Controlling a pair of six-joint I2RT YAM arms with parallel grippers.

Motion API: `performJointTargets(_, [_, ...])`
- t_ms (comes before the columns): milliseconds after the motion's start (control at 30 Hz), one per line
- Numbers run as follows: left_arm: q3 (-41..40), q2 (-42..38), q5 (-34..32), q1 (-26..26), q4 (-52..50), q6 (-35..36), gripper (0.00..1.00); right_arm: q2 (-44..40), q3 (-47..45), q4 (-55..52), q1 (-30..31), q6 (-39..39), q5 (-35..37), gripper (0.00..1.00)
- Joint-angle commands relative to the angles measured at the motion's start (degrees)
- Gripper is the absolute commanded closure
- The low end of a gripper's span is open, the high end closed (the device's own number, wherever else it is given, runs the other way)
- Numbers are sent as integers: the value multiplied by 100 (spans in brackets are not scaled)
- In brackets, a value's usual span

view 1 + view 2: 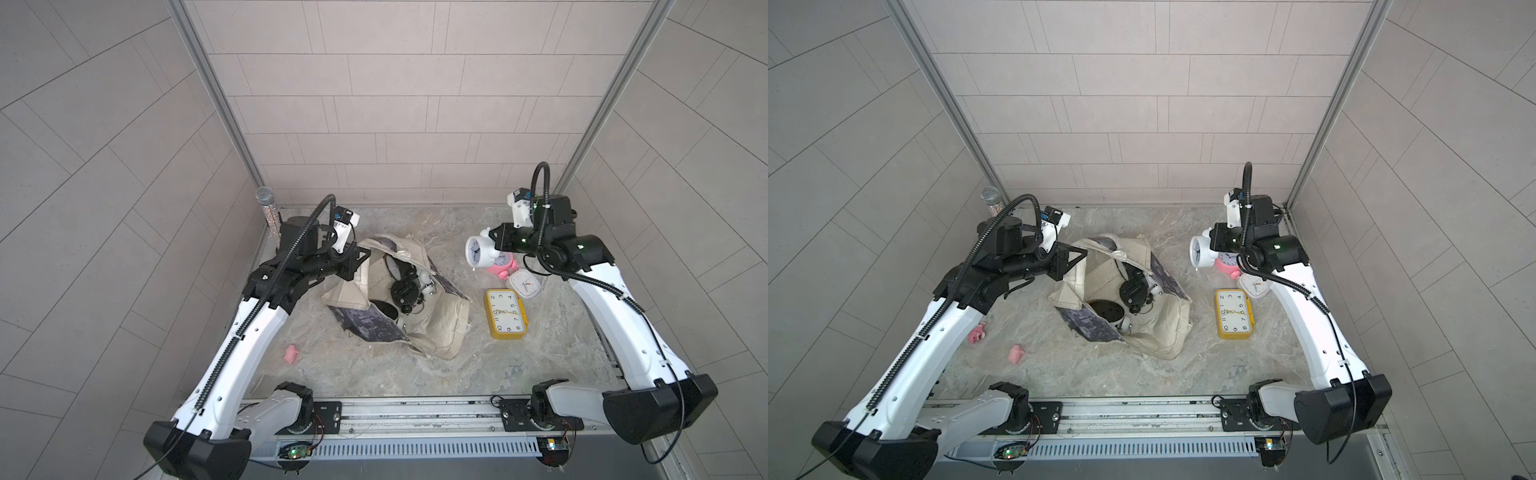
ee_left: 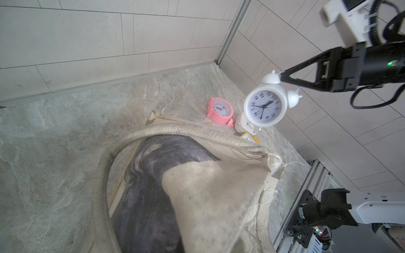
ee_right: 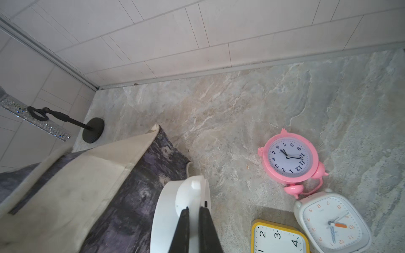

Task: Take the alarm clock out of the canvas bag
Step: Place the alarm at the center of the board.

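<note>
Well, my right gripper (image 3: 194,208) pinches the white clock (image 2: 265,107) by one bell (image 2: 271,78), near the bag (image 1: 436,328). It looks light and slick. Left gripper (image 1: 1083,251) clamps the bag.

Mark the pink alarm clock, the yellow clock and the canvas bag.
pink alarm clock (image 3: 288,157): right wrist view, dial.
yellow clock (image 1: 504,312): a top view, dial.
canvas bag (image 1: 442,328): a top view, cream cloth.
</note>
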Motion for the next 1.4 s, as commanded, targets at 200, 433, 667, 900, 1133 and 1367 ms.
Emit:
performJointTargets(200, [54, -256, 256, 47, 575, -98, 100, 890, -406, 1401, -50, 255, -363, 100])
performJointTargets(433, [79, -214, 327, 43, 614, -147, 100, 1635, -642, 2236, -57, 622, -680, 100])
performJointTargets(667, [11, -186, 373, 48, 676, -199, 100, 2093, -960, 2882, -91, 1081, -840, 100])
performJointTargets(900, [-31, -172, 417, 46, 719, -232, 100, 2299, -1455, 3460, -128, 1319, -684, 100])
performJointTargets(1133, [-50, -150, 464, 48, 754, -276, 100, 2495, -1690, 3643, -308, 1443, -847, 100])
performJointTargets(1367, [-84, -123, 514, 43, 823, -315, 100, 2369, -1979, 3655, -566, 1393, -747, 100])
